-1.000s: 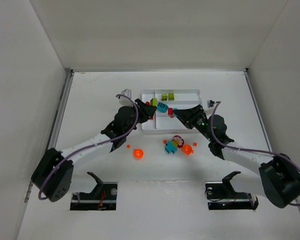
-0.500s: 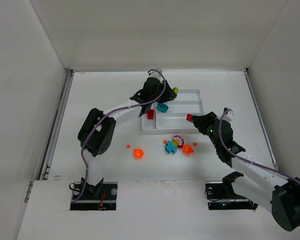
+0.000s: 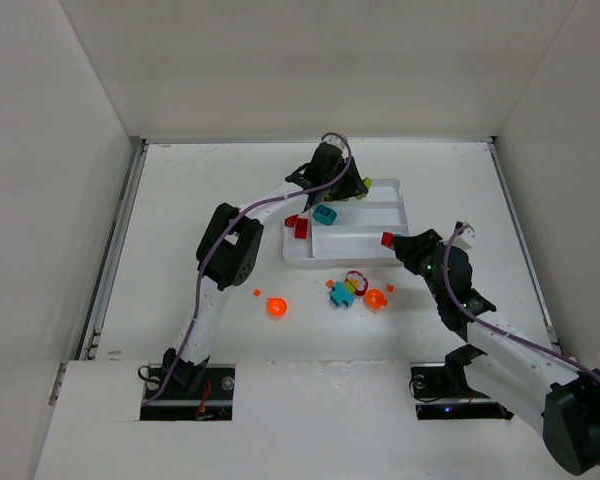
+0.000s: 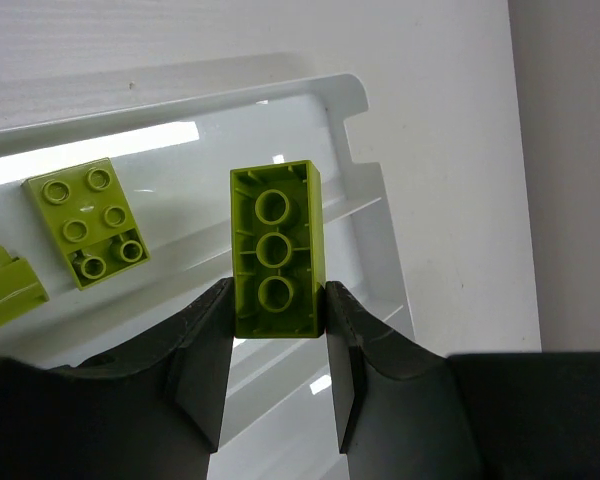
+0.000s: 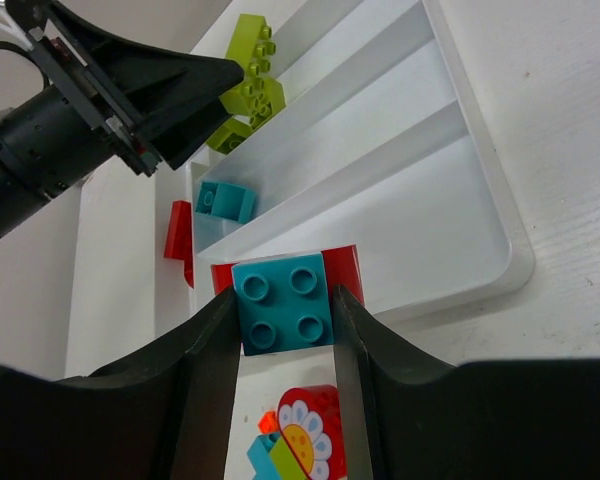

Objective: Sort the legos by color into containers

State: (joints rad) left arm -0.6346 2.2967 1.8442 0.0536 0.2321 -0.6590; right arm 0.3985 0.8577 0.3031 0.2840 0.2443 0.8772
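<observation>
My left gripper (image 4: pixel 277 322) is shut on a yellow-green lego (image 4: pixel 277 250), held underside up over the far slot of the white tray (image 4: pixel 365 215). Two more yellow-green legos (image 4: pixel 90 232) lie in that slot. My right gripper (image 5: pixel 285 335) is shut on a teal lego (image 5: pixel 282 302) with a red piece (image 5: pixel 345 270) behind it, just above the tray's near rim (image 5: pixel 500 270). In the top view the left gripper (image 3: pixel 348 187) is at the tray's far side. The right gripper (image 3: pixel 390 240) hangs by the tray's near right corner (image 3: pixel 400 258).
A teal lego (image 3: pixel 325 215) lies in a middle slot and red legos (image 3: pixel 298 226) in the narrow left slot. Loose pieces sit in front of the tray: an orange round one (image 3: pixel 277 307), a teal and yellow-green cluster with a flower piece (image 3: pixel 344 290), another orange one (image 3: pixel 376 298).
My left arm has swung from the tray's left side to its far slot with a yellow-green lego. The right gripper has drawn back to the right, to the tray's near right corner.
</observation>
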